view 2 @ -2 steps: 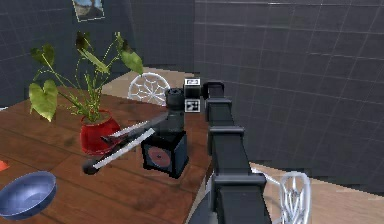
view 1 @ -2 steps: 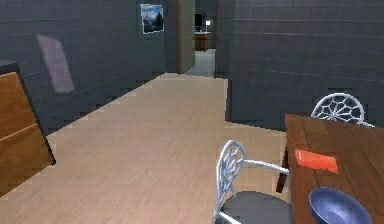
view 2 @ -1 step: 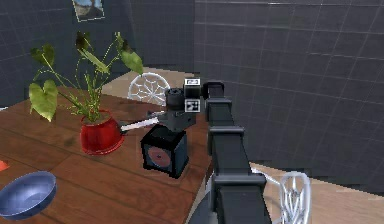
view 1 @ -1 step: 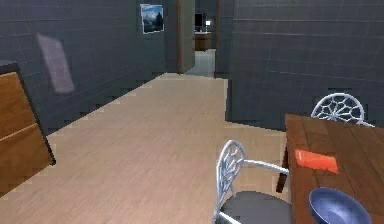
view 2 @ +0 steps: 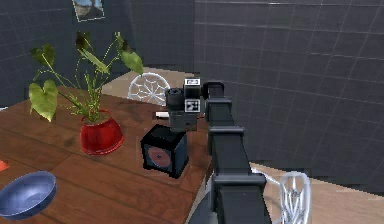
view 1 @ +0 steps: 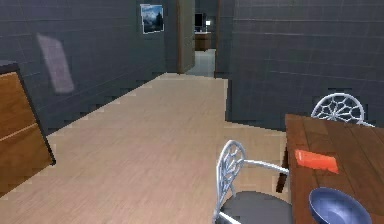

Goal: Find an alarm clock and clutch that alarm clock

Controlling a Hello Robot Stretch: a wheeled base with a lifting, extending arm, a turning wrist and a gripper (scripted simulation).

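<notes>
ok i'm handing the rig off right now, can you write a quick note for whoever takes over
Gripper: at the end of the extended arm, seen just above the clock in the arm side view. Cannot tell whether it touches or holds anything.
Clock: dark cube with a round red face, standing on the table, right of the potted plant. A blue bowl sits near the table's edge.
Done: clock found, arm reached out to it.
Left: confirm the grasp, then lift the clock clear of the table.
</notes>
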